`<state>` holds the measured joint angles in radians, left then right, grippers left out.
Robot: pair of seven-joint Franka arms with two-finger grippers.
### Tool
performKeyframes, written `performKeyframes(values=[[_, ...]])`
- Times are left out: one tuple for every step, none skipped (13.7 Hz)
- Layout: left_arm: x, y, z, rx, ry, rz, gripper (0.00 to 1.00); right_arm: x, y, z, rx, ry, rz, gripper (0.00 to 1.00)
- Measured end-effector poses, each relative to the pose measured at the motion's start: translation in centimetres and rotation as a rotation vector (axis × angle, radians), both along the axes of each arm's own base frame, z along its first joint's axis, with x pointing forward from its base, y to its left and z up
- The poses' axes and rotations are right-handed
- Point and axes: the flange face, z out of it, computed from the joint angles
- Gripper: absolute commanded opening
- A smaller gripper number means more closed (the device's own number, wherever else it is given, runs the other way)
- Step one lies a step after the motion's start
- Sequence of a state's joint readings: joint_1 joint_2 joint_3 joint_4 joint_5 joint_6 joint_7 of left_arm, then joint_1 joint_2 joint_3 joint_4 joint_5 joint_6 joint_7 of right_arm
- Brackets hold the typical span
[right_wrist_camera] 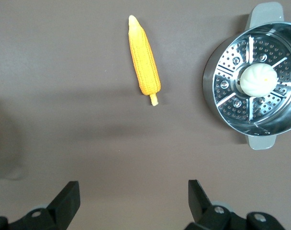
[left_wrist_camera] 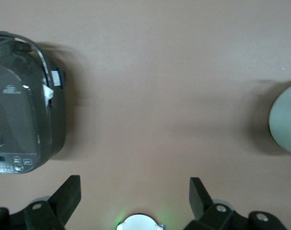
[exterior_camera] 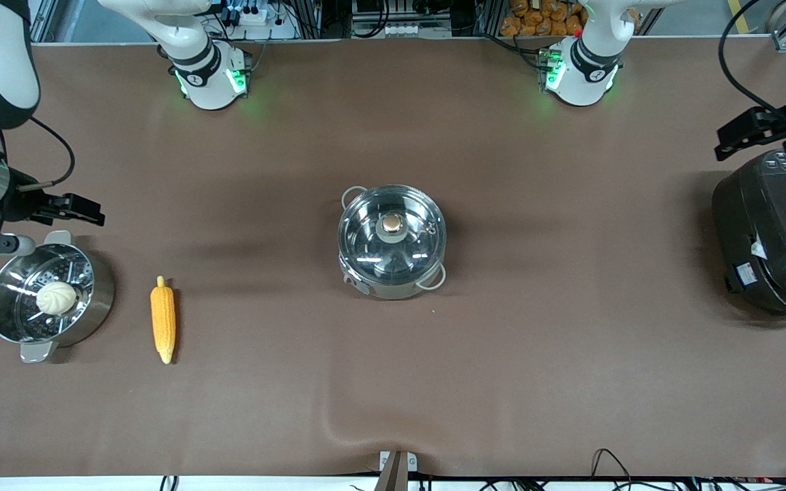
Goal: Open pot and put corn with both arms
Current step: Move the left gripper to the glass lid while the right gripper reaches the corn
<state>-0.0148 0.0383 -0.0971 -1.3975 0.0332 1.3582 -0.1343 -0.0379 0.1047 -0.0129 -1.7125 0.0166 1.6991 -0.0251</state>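
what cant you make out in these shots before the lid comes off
- Inside of the pot: front view, glare on the shut glass lid hides it.
- Pot in the left wrist view: cut off by the picture's edge, only a pale sliver shows.
- Electric cooker: cut off by the edge in the front view.
- Left pincer over the cooker and right pincer above the steamer basket: open, empty.

The pot (exterior_camera: pixel 391 242) sits mid-table, the corn (exterior_camera: pixel 163 319) between it and the steamer basket (exterior_camera: pixel 96 300) holding a bun (exterior_camera: pixel 56 298).

Brown mat-covered table (exterior_camera: pixel 502 382), cluttered equipment racks (exterior_camera: pixel 400 17) along its edge.
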Motion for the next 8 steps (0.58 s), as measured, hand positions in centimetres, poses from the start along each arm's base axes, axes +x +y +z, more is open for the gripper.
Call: performKeyframes(values=[[0.0,-2.1,-0.5,-0.005,0.009,0.019,1.00,0.2,0.0,-0.5,0.000,0.002,0.000,1.00],[0.0,-4.7,-1.3,-0.004,0.022,0.054,1.00,0.3,-0.1,-1.0,0.000,0.005,-0.001,1.00],[-0.1,-7.7,-2.2,0.002,0.032,0.089,1.00,0.5,-0.1,-1.3,0.000,0.008,-0.001,1.00],[-0.1,-10.4,-3.0,0.007,0.035,0.114,1.00,0.6,-0.1,-1.7,0.000,0.011,-0.002,1.00],[-0.2,-12.7,-3.9,0.009,0.036,0.129,1.00,0.8,-0.1,-2.1,0.000,0.014,-0.002,1.00],[-0.2,-14.6,-4.6,0.012,0.037,0.140,1.00,1.0,-0.1,-2.6,0.000,0.014,-0.002,1.00],[-0.1,-16.4,-5.4,0.010,0.029,0.157,1.00,1.3,-0.2,-3.1,0.000,0.014,-0.003,1.00],[-0.1,-18.6,-6.2,0.005,0.018,0.181,1.00,1.6,-0.2,-3.8,0.000,0.015,-0.003,1.00]])
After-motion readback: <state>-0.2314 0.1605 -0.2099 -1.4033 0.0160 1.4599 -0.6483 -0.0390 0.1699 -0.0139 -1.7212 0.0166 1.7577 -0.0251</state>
